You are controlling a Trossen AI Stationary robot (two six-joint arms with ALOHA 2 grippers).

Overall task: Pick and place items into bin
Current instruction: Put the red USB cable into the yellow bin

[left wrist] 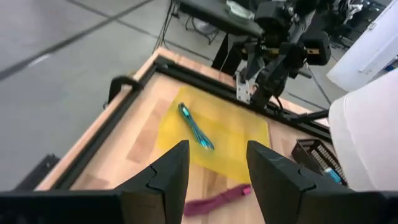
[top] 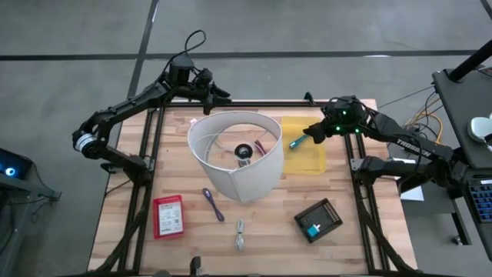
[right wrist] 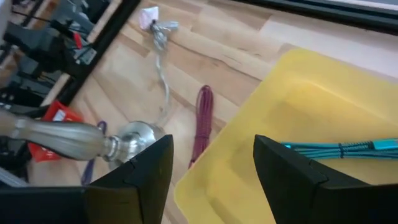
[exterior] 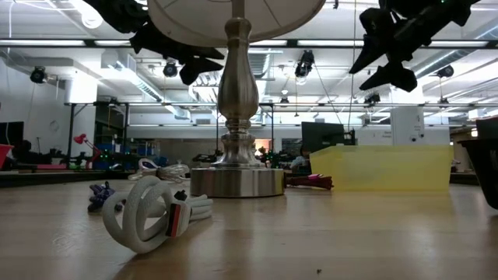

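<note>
One item: teal cable [top: 296, 141] lying in yellow bin [top: 314, 160]
Right gripper [top: 314, 132]: open above bin
Left gripper [top: 221, 94]: open, table's far edge

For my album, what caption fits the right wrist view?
Open right tool above the yellow bin, a teal cable lying inside.

Even, bright overhead light falls on the tabletop [top: 323, 254], with only soft shadows. In the low view the ceiling lights [exterior: 167, 70] glare and the near wood is blurred. Both wrist views are slightly soft.
</note>
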